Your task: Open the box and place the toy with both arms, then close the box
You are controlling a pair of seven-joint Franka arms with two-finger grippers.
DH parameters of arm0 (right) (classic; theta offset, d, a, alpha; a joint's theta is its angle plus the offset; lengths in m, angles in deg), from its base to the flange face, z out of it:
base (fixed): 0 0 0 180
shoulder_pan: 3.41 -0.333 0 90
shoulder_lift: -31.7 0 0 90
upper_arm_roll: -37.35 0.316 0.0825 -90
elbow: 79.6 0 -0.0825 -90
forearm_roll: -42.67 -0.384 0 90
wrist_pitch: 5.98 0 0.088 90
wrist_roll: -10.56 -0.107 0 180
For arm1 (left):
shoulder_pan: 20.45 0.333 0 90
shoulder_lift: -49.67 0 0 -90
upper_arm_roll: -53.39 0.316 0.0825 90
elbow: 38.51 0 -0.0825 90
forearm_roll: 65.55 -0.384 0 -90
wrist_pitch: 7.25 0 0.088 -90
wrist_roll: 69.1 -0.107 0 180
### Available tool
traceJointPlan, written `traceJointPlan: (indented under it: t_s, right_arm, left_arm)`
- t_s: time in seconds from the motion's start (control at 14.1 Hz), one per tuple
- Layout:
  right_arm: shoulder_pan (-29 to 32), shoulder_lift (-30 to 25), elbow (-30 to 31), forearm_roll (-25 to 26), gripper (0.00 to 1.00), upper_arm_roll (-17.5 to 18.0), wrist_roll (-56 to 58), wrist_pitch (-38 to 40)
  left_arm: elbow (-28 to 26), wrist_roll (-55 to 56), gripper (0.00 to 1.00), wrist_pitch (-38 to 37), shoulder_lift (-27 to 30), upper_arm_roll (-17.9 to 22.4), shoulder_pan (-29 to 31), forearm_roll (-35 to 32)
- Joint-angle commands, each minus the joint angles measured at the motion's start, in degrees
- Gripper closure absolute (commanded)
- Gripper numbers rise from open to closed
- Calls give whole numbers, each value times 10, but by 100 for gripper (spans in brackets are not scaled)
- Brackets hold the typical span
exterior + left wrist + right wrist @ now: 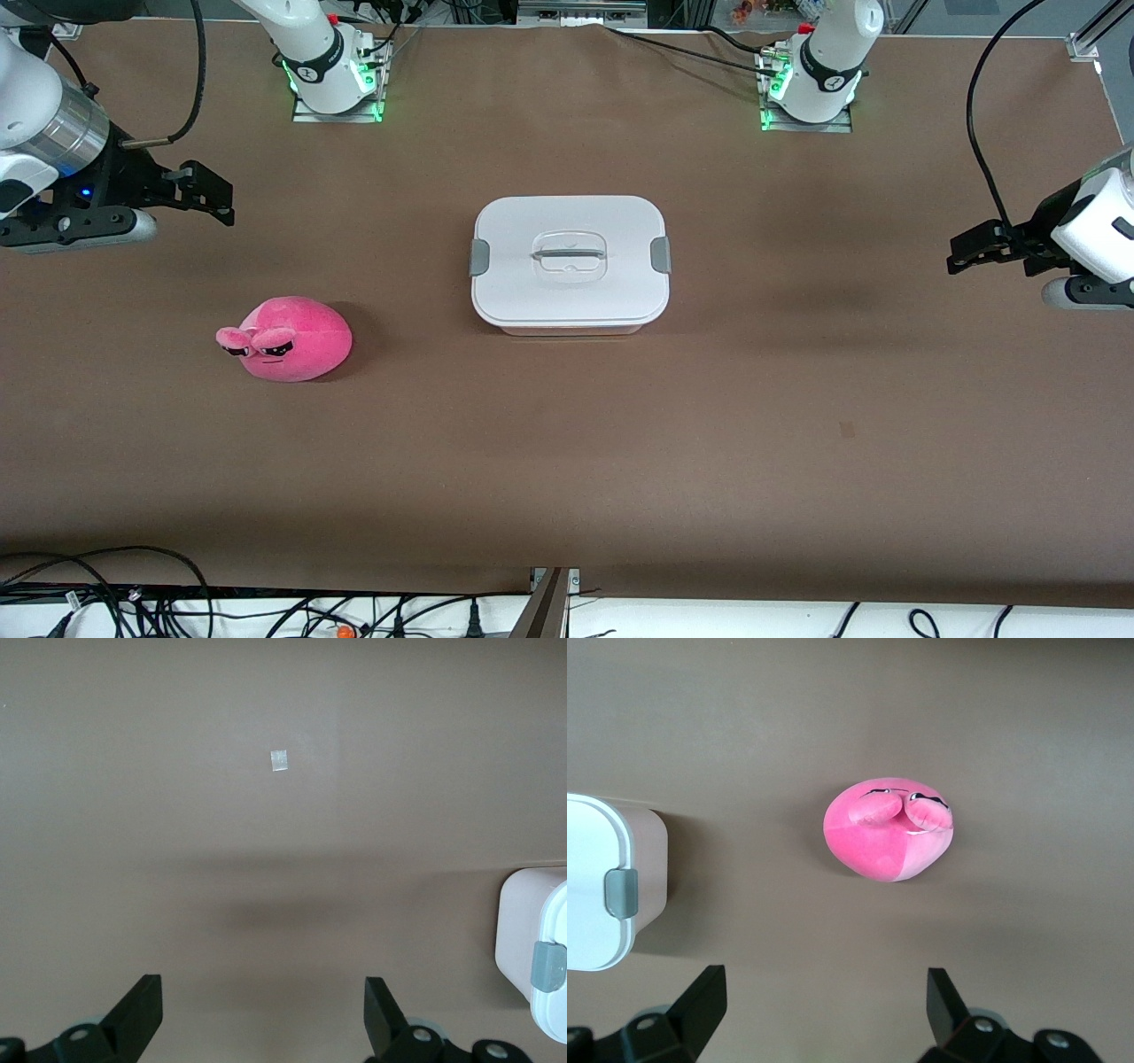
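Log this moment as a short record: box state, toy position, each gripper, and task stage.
box: rounded translucent pink plastic tub with white lid on, mid-table
lid clips: grey clips at both short ends
toy: round hot-pink plush blob on the brown table, toward the right arm's end, nearer the front camera than the box
left gripper: jaws open, empty, over bare table, waiting
right gripper: jaws open, empty, over bare table
stage: box not yet opened, toy untouched
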Motion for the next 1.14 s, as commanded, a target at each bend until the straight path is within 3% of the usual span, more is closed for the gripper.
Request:
traceJointPlan:
  t_s: [0.0, 1.06]
  right_arm:
    - [0, -1, -7, 4, 0, 4, -2, 1]
    - [6, 0, -7, 2, 0, 0, 1, 6]
  left_arm:
    - [17, 5, 0, -6, -7, 2, -4, -11]
    - [17, 6, 0, -6, -7, 2, -5, -11]
